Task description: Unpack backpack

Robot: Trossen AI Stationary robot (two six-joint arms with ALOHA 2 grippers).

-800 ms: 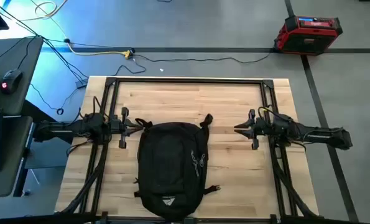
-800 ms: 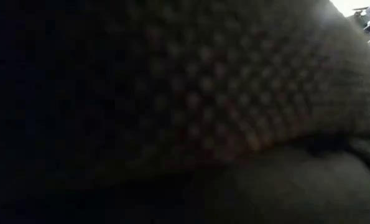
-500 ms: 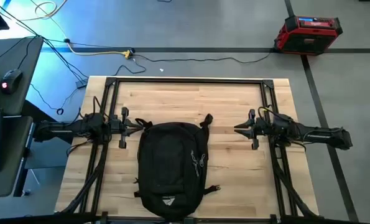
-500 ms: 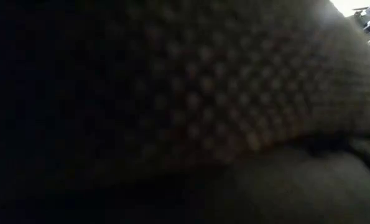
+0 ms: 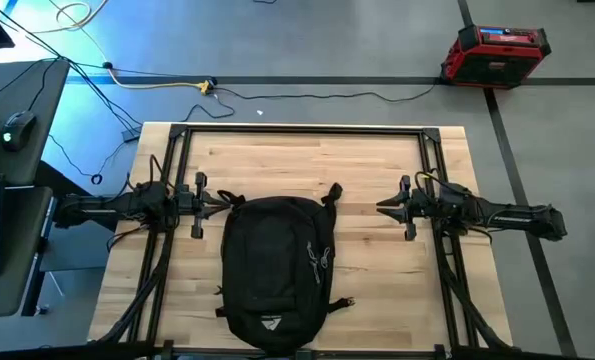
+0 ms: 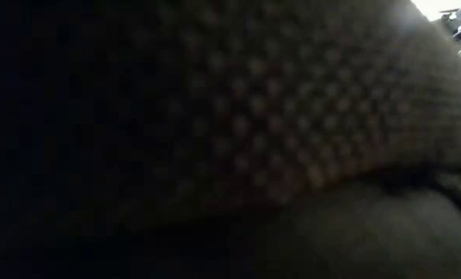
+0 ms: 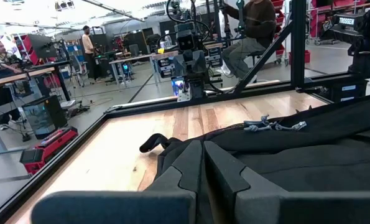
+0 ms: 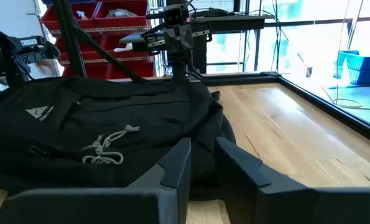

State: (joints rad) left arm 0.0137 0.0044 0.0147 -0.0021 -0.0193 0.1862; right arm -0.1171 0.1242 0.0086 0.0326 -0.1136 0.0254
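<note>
— What's around the work area from where you sit?

— I have the backpack [image 5: 274, 268] lying flat on the wooden surface [image 5: 367, 170], toward the near edge and a little left of centre, white logo at the near end. Off the surface, a red case [image 5: 495, 52] sits on the floor at the far right, and cables [image 5: 307, 95] trail across the floor behind. Nothing lies between either arm and the bag.

— And the claws?

— I see the left claw [image 5: 220, 203] pressed shut, empty, just beside the bag's top left corner. The right claw [image 5: 385, 207] is well apart from the bag on its right, its fingers [image 8: 175, 165] parted by a narrow gap and gripping nothing.

— Do the views differ?

— The low view gives me only dark woven fabric filling the lens. My right wrist view shows the grey zipper cords [image 8: 105, 149] and the logo [image 8: 40, 112]. My left wrist view shows a seated person [image 7: 250, 28] in the room beyond the surface.
</note>
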